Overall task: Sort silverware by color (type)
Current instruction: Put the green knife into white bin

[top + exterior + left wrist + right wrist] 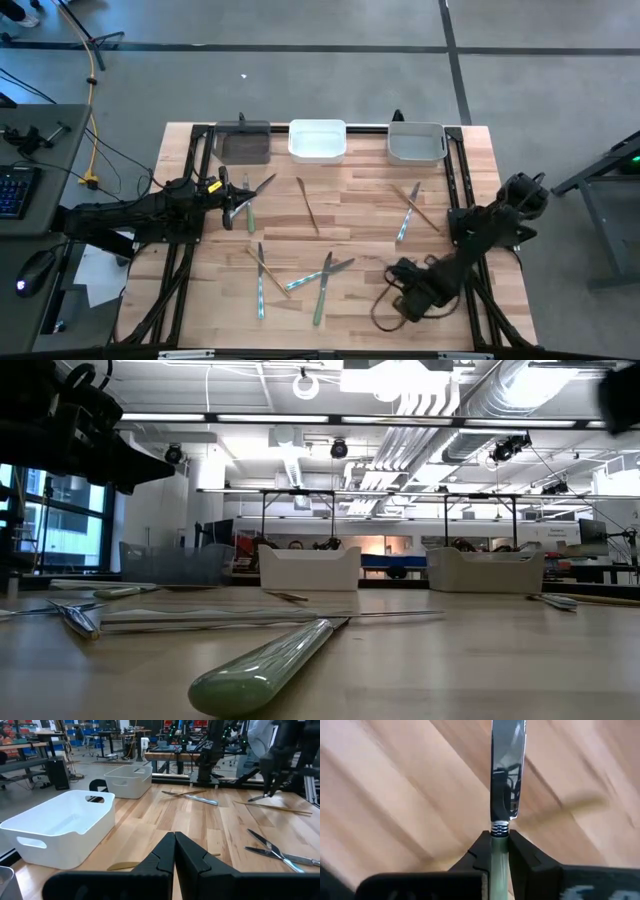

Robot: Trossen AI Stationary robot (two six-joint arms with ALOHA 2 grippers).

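Note:
Silverware lies scattered on the wooden table: a bronze piece (pixel 308 205), a crossed blue and bronze pair (pixel 410 210), and several pieces near the front edge (pixel 320 280). A green handle (pixel 265 665) lies closest in the low view. My left gripper (pixel 235 203) (pixel 175 851) is shut and empty, beside a knife (pixel 256 193) and a green-handled piece (pixel 251 216) at the table's left. My right gripper (pixel 400 285) (pixel 499 851), at the near right, is shut on a green-handled knife (pixel 506 775). That knife cannot be made out in the high view. My right gripper pinches the green-handled knife between its two fingers. They sit on the pale green handle (pixel 498 855) just behind the ringed collar at the blade. The fingers lie across the knife. The metal blade (pixel 507 765) sticks out sideways from the fingertips, above the wood.
Three bins stand in a row along the far edge: dark (pixel 243 143), white (pixel 317 140) and grey (pixel 415 143). A dark cable loop (pixel 383 312) lies by the right gripper. Bare wood shows in the middle of the table (pixel 355 215).

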